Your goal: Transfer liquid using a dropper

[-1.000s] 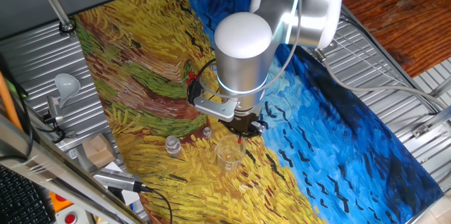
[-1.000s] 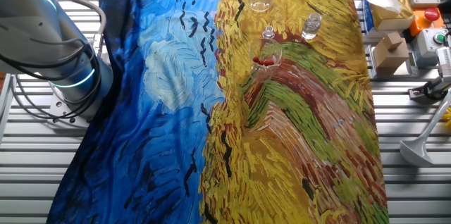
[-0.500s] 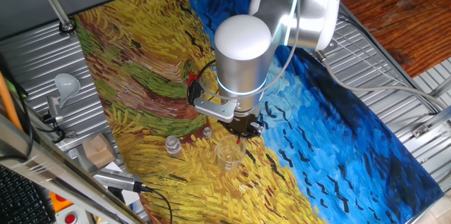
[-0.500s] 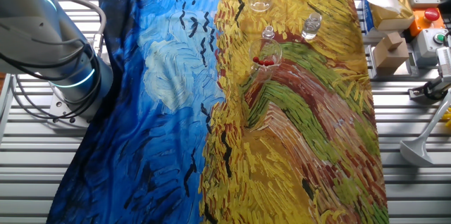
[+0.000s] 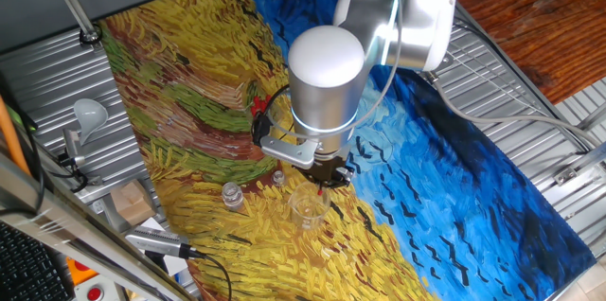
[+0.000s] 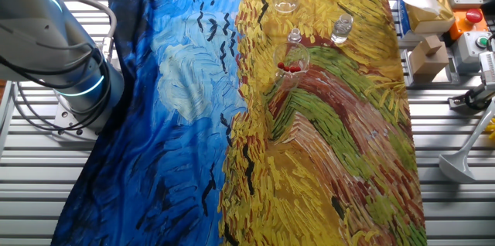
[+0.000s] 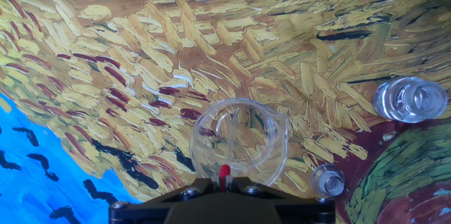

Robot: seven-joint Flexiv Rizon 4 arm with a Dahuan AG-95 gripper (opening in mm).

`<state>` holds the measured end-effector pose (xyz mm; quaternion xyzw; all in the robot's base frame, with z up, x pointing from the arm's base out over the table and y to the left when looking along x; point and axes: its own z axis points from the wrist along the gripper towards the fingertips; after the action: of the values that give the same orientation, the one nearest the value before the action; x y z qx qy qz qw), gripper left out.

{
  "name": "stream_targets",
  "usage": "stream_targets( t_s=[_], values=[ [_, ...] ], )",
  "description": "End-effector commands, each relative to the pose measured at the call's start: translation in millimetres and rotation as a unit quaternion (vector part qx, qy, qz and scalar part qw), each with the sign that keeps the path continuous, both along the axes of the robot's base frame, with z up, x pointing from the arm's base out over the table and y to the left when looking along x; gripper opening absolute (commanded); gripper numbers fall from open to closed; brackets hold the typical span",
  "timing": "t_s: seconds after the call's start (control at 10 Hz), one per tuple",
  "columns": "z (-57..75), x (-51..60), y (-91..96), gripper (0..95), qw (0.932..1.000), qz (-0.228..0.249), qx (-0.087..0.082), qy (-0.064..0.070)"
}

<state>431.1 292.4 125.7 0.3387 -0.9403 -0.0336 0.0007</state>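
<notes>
Gripper [image 5: 325, 174] grips dropper [image 7: 224, 173] over beaker [image 7: 239, 141]

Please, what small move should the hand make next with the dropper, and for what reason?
Probably a slow, straight descent. In the hand view the dropper's red bulb shows inside the opening of the clear beaker, though close to the near rim. The hand hangs above that beaker. Easing slightly toward the centre first may keep the tip off the glass. Whether the beaker holds liquid cannot be told.

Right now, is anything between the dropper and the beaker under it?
Nothing visible. The dropper hangs over the beaker's open mouth; the small vial and the other glass stand off to one side.
</notes>
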Motion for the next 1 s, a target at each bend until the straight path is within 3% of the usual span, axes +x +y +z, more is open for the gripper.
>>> stream_targets(
  t_s=[0.1,0.2,0.7,1.0],
  values=[
    [-0.9,0.2,1.3,0.0,1.0,0.0,0.003,0.0],
    [-1.1,0.3,1.5,19.0,1.0,0.002,0.003,-0.001],
    [-0.9,0.4,2.3,19.0,1.0,0.002,0.003,-0.001],
    [8.7,-1.1,4.2,19.0,1.0,0.001,0.001,0.001]
  ],
)
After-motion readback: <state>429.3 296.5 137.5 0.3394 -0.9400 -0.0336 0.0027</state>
